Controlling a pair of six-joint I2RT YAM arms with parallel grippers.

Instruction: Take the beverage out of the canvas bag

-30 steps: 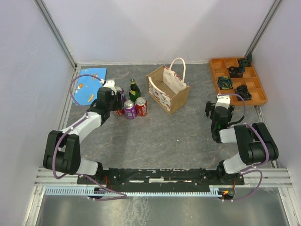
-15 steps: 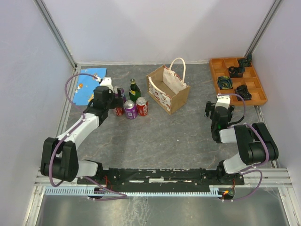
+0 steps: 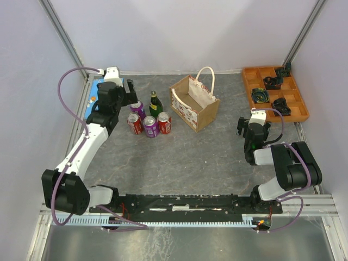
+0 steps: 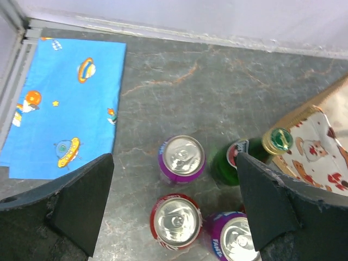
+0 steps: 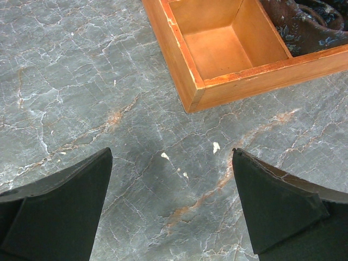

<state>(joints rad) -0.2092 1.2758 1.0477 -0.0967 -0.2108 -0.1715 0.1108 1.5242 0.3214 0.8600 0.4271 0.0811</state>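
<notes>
Over the last second the left gripper [image 3: 129, 88] has lifted off the drinks standing left of the canvas bag [image 3: 194, 102] and drawn back, up and away from the bag. Its jaws are spread wide and hold nothing. Below it, 4 cans and 1 green bottle [image 4: 239, 157] stand upright, clear of the bag on its left. The purple can [image 4: 182, 156] and red can [image 4: 176, 220] sit directly under the wrist camera. This reads as a release just finished, so a beverage now appears to be out. No drink remains inside the bag. The right gripper [image 5: 173, 163] hangs wide apart and empty, well to the bag's right, by the orange tray [image 5: 179, 70].
</notes>
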